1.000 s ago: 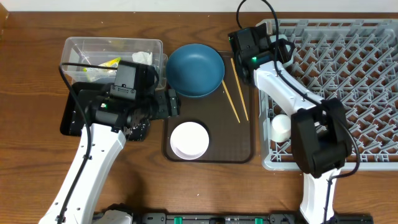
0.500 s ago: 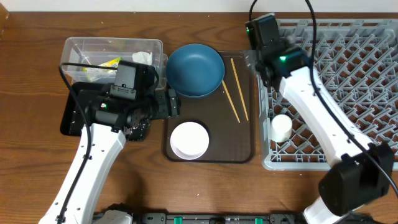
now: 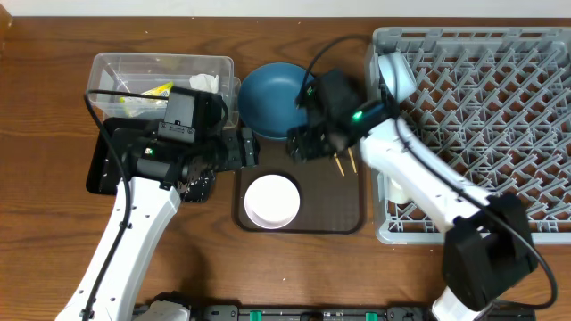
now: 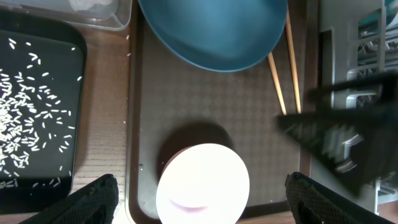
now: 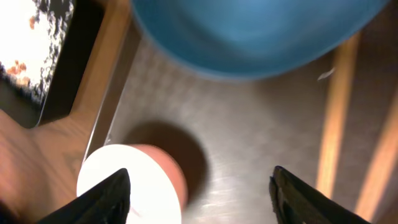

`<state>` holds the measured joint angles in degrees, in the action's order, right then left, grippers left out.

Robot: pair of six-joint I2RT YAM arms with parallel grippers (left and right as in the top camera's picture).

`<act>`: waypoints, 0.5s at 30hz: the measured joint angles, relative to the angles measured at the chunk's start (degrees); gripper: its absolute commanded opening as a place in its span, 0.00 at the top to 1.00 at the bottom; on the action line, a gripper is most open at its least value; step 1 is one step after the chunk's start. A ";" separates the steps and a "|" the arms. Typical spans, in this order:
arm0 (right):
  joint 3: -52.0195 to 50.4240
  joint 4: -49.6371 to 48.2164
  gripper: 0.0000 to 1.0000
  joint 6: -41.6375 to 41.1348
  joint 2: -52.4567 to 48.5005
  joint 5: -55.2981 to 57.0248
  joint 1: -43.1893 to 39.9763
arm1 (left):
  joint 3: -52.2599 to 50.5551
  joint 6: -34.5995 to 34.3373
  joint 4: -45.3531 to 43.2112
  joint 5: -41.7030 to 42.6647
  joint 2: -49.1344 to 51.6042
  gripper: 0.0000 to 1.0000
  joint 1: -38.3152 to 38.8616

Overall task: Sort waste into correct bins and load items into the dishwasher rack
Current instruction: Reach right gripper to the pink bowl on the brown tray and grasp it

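Brown tray (image 3: 321, 198) holds one blue bowl (image 3: 272, 96), one white bowl (image 3: 272, 200), two chopsticks (image 4: 277, 87).

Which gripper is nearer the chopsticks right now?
Right. The right gripper is over the brown tray, just beside the chopsticks; the left gripper sits at the tray's opposite edge, farther from them.

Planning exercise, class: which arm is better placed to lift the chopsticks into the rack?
Right: the right tool, open, hovers beside the chopsticks, rack on its side; the left tool sits farther off.
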<state>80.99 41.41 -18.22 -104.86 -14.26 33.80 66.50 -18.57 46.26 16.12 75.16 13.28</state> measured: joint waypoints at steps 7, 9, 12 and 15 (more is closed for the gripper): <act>-9.40 -7.98 0.44 -6.86 -0.11 0.24 2.64 | 0.00 0.00 0.00 0.00 0.00 0.12 0.00; -11.19 -9.46 0.46 -7.96 -0.11 0.48 2.64 | 0.00 0.00 0.00 0.00 -0.02 0.12 0.00; -13.94 -11.13 0.46 -9.51 -0.13 0.72 2.64 | 0.00 0.00 0.00 0.02 -0.02 0.12 0.00; -15.10 -11.69 0.43 -9.88 -0.13 0.59 2.69 | 0.00 0.00 0.00 0.00 0.00 0.12 0.00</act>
<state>65.89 29.71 -28.10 -104.99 -13.67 36.49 66.50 -18.57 46.26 16.12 75.16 13.28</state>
